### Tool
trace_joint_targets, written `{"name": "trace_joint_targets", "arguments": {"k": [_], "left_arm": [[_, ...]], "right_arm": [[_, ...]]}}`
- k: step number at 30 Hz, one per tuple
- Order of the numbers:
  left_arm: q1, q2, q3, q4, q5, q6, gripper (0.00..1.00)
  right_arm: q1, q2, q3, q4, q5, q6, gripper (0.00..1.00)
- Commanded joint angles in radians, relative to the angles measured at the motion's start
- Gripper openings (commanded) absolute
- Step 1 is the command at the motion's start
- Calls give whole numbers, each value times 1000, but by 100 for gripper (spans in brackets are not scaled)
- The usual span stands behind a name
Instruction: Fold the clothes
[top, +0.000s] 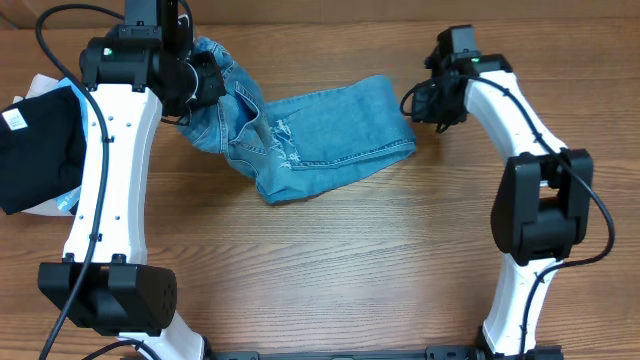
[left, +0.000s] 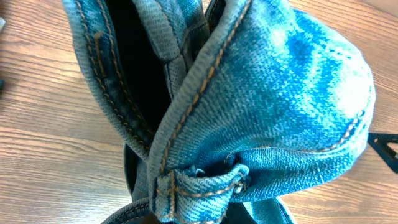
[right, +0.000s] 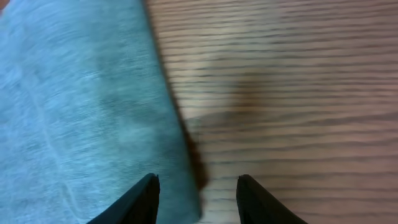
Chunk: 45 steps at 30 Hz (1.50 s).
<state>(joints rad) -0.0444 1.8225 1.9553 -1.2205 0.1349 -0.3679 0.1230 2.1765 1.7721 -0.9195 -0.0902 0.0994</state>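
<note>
Faded blue denim lies across the middle of the wooden table (top: 350, 260) when you look down from above: the jeans (top: 320, 135) are stretched out in a folded band, legs running to the right, the waist end bunched and raised at the upper left. The left arm (top: 110, 170) reaches straight up the left side of the table, and the left gripper (top: 205, 85) sits right in that bunched waist, pinched tight on the cloth. The right arm (top: 530, 130) bends in from the right, with the right gripper (top: 418, 100) just beside the leg end. A black garment (top: 35, 160) with a white tag (top: 14, 118) lies at the far left edge. From the left wrist, denim fills the middle, a stitched seam and a belt loop (left: 202, 186) hanging close to the lens, wood grain behind. From the right wrist, the two dark fingertips (right: 146, 196) stand moderately apart and low over the table, one above the denim, the other above bare wood, the cloth's edge running between them.
</note>
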Motion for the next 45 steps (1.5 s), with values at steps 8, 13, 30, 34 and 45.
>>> {"name": "trace_joint_targets", "arguments": {"k": [8,13,30,34,45], "left_arm": [[65,-10,38,70,-24,-14,5],[130,-10,38,92,-23,-14,5],[169,-10,39,154,44,19,7],[158,-10,39,182,172,-22,6],[27,-10,38,193,236,-75,7]], "right_arm": [[53,106,1,-35,-8,-22,44],[78,128,0,-114,-17,-22,41],[298,128,1,-167,-18,93,40],[303,128,1,-176,-18,112,40],[303,128,1,-193,-17,112,40]]}}
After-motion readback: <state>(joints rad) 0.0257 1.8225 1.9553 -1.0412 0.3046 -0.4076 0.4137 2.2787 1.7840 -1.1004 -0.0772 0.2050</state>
